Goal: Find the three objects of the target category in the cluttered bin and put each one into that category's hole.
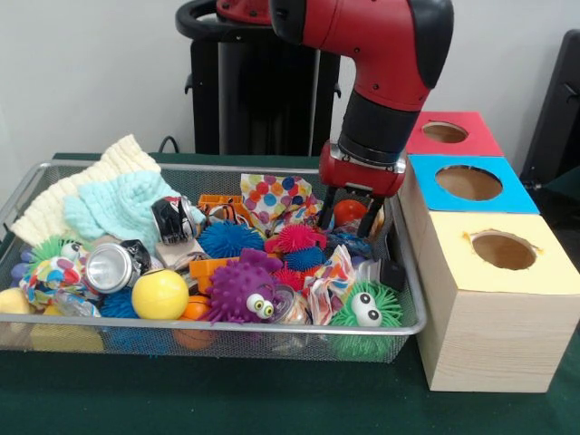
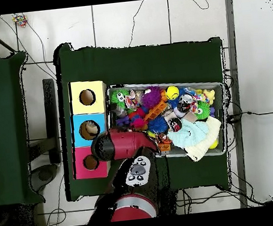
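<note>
We have the gripper (image 1: pixel 356 210) low in the bin (image 1: pixel 36 172) at its far right corner, fingers spread around an orange ball (image 1: pixel 349 211) (not visibly clamped). Best to close squarely, then lift straight up clear of the spiky toys (image 1: pixel 294 239) before heading for the boxes (image 1: pixel 497 304).

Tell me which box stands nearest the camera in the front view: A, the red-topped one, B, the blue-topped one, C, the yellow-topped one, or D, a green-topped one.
C: in the front view the yellow-topped box sits lowest in the picture beside the wire mesh bin, with the blue-topped box behind it and the red-topped box farthest back, near the gripper.
</note>
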Controlling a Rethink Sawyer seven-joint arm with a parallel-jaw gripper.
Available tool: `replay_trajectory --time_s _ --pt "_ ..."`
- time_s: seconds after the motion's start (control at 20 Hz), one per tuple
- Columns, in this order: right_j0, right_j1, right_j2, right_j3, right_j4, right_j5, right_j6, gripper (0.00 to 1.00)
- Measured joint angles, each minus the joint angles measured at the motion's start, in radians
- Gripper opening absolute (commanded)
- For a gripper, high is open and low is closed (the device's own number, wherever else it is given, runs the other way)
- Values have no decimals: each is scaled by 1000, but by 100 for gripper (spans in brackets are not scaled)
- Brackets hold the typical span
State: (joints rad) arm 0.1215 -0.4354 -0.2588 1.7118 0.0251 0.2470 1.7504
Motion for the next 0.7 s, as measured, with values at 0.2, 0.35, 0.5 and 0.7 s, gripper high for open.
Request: replay_trajectory --time_s 0.2,0.35,0.5,0.7 --pt "17 2 -8 0 0 -19 0 100" --pt "18 3 -8 0 0 -28 0 100" --pt "18 4 -8 0 0 -36 0 100" --pt "16 5 -8 0 0 -37 0 100"
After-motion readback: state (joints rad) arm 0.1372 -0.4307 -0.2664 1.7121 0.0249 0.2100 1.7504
